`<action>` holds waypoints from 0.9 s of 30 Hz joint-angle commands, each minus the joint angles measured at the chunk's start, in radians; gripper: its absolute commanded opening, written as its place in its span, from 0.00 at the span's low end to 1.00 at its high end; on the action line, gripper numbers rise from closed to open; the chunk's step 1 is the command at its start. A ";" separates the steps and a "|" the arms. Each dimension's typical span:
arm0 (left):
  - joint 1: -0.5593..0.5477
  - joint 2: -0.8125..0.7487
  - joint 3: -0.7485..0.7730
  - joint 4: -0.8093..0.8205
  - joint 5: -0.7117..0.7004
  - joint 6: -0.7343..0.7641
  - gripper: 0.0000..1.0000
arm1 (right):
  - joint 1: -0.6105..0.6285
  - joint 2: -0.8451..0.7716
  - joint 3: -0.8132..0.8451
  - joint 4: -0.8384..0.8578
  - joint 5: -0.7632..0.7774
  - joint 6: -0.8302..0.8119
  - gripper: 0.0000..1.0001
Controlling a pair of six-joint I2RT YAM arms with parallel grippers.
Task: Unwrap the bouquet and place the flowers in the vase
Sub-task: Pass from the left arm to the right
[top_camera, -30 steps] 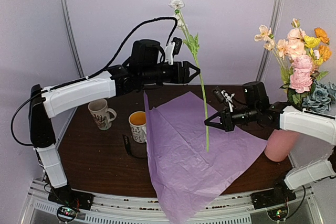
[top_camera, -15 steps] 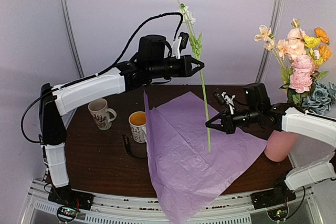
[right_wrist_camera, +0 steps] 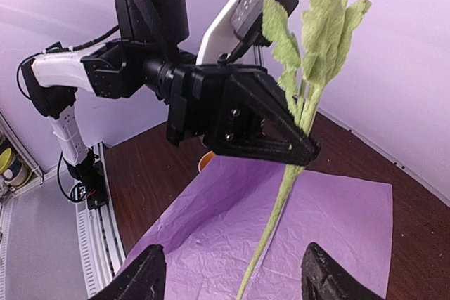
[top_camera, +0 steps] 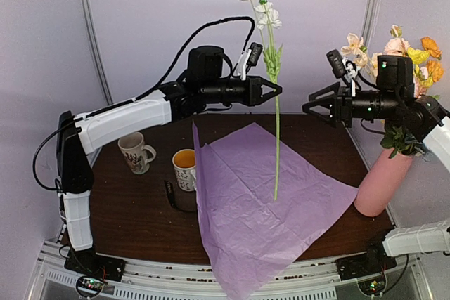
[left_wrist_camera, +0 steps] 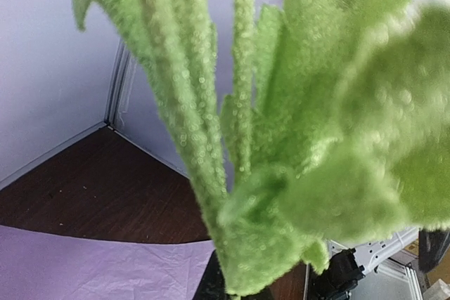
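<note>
Handover done within the last second: the long green-stemmed artificial flower with white blooms now hangs from the left gripper alone, jaws clamped on the stem just below its fuzzy green leaves. A second ago the right gripper pinched the same stem low down while the left stood open beside it. Now the right has let go, spread its jaws wide and pulled up and back toward the tall matte pink cylinder vase, holding nothing. Right wrist view confirms: its two fingertips stand well apart, with the stem out in front of them, not between them. Left arm has also raised the flower a little. Stem's lower end hangs free over the flattened sheet of lilac tissue paper, apparently not touching it. Rest of the bouquet is already undone: paper spread over the dark brown table, black ribbon lying just beside the white patterned mug with an orange inside, bunch of peach, pink, yellow and orange flowers standing in the vase at the right edge. Judgement: this looks like the last loose stem, and the swap reads as a regrasp, freeing the right arm to retake it at a better height for lowering into the vase. Risk: vase mouth is crowded and partly hidden behind the right arm.
</note>
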 commanded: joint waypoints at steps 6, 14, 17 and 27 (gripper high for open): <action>-0.044 -0.046 -0.035 0.022 0.072 0.100 0.00 | -0.015 0.143 0.206 0.053 -0.021 0.139 0.64; -0.064 -0.077 -0.064 0.065 0.128 0.086 0.00 | -0.015 0.190 0.184 0.060 -0.051 0.132 0.52; -0.066 -0.077 -0.062 0.057 0.137 0.092 0.00 | -0.015 0.180 0.161 0.098 -0.065 0.156 0.51; -0.066 -0.145 -0.102 0.109 0.065 0.093 0.00 | -0.013 0.184 0.094 -0.041 -0.110 0.042 0.70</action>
